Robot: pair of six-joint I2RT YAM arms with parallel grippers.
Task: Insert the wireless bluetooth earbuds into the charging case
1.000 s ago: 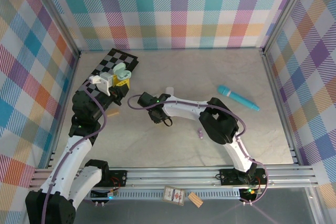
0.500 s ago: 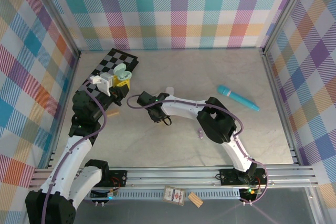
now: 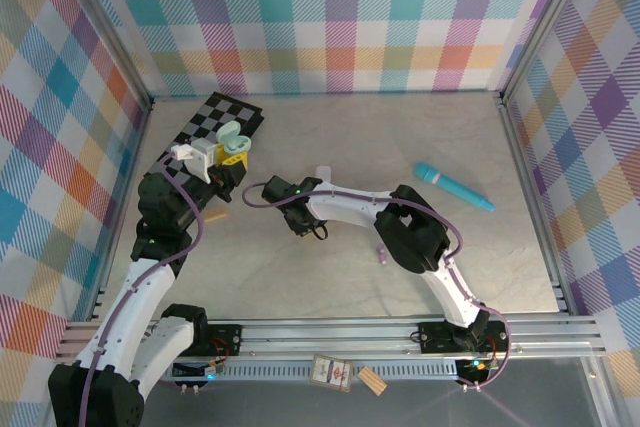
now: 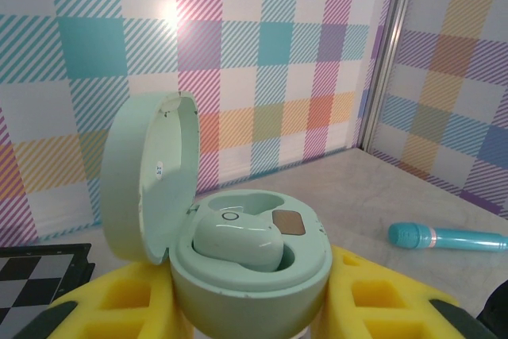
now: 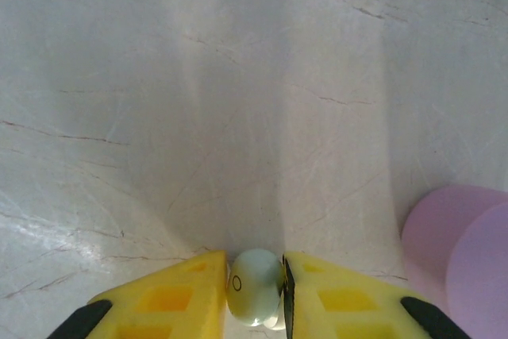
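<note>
Over the last second the right gripper (image 5: 255,271) has been narrowing its jaws, and in the top view its wrist has been creeping slightly toward the near edge, while the left arm is staying where it was. Now the right gripper is clenching a pale green earbud (image 5: 254,291) between its yellow fingers (image 5: 178,299), with a pad pressing on each side of it. It is holding the earbud low over the marbled desk (image 5: 238,77), and whether the earbud is touching the surface cannot be told. A purple case (image 5: 464,244) is lying just to the right of those fingers.

The left gripper (image 4: 252,315) is grasping the pale green charging case (image 4: 238,275) and keeping it upright above the checkered mat (image 3: 215,119) at the far left of the desk. The case lid (image 4: 147,176) is standing open, hinged up on the left. A seated earbud (image 4: 238,242) is already resting in one socket, and the socket beside it is showing a bare copper contact. The two grippers are well apart.

A small purple earbud (image 3: 382,255) is lying on the desk near the right arm's elbow. A turquoise stick (image 3: 455,188) is lying farther right.
</note>
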